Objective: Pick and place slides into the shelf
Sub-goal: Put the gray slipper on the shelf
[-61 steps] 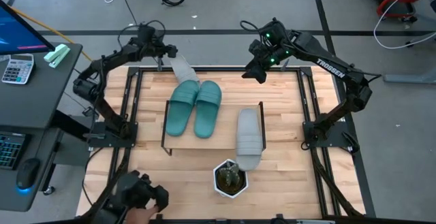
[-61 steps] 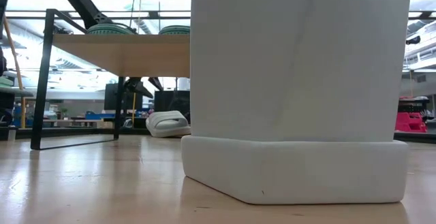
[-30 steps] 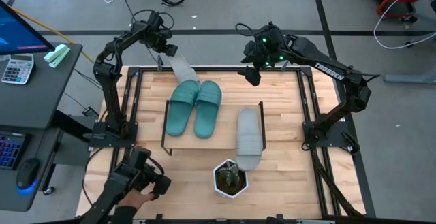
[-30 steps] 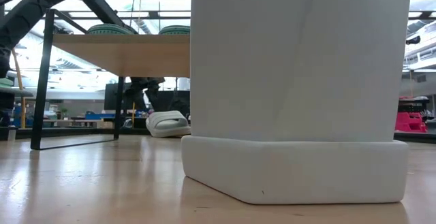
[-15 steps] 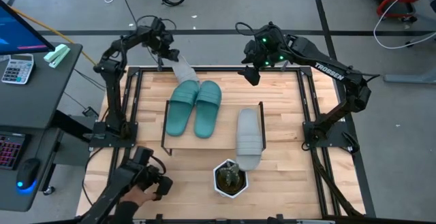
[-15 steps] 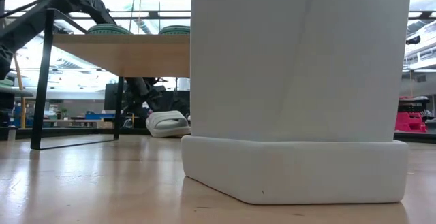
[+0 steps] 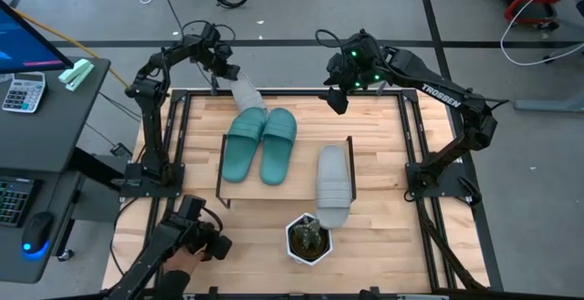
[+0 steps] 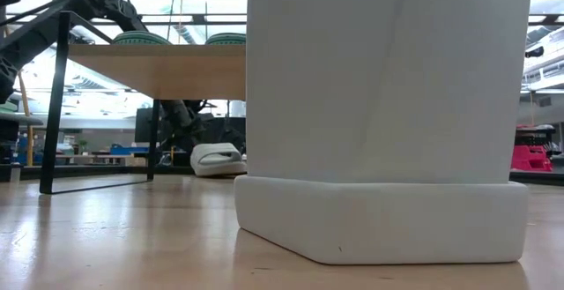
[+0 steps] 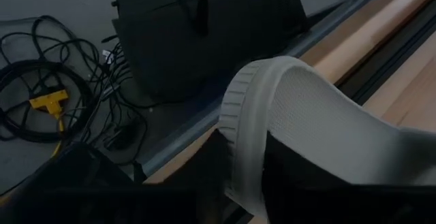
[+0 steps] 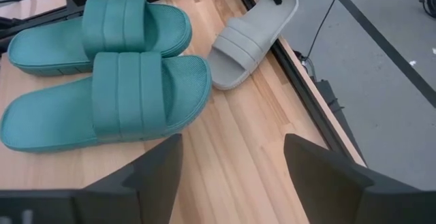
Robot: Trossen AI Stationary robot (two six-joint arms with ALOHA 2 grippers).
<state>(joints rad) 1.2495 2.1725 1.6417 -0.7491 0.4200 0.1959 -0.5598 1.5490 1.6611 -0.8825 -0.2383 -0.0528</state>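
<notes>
The left pincer (image 7: 226, 66) is at the far left edge of the table (image 7: 383, 227) and is clamped on the end of a grey slide (image 7: 246, 93). In the left wrist view the dark fingers (image 9: 300, 183) squeeze the rim of that grey slide (image 9: 306, 122) from both sides. This slide lies slanted, with its long side running from the pincer at the far edge down toward the shelf (image 7: 224, 183). Its held end looks a little lifted, and its other end sits near the top of the teal pair. The two teal slides (image 7: 262, 143) lie side by side on top of the shelf, touching each other. Their long sides run from the far side of the table to the near side, leaning a bit to the left at the near end. The other grey slide (image 7: 334, 187) lies on the right part of the shelf. It points the same far-to-near way, and its near end sticks out past the shelf edge, close to a white pot with a plant (image 7: 307, 237). The right pincer (image 7: 336, 98) hangs in the air over the far edge of the table, to the right of the teal pair. Its fingers (image 10: 320, 163) are spread wide apart and hold nothing. In the low view the white pot (image 8: 388, 114) fills most of the picture, and the slanted grey slide (image 8: 218, 159) shows far behind it, under the shelf board (image 8: 159, 68).
</notes>
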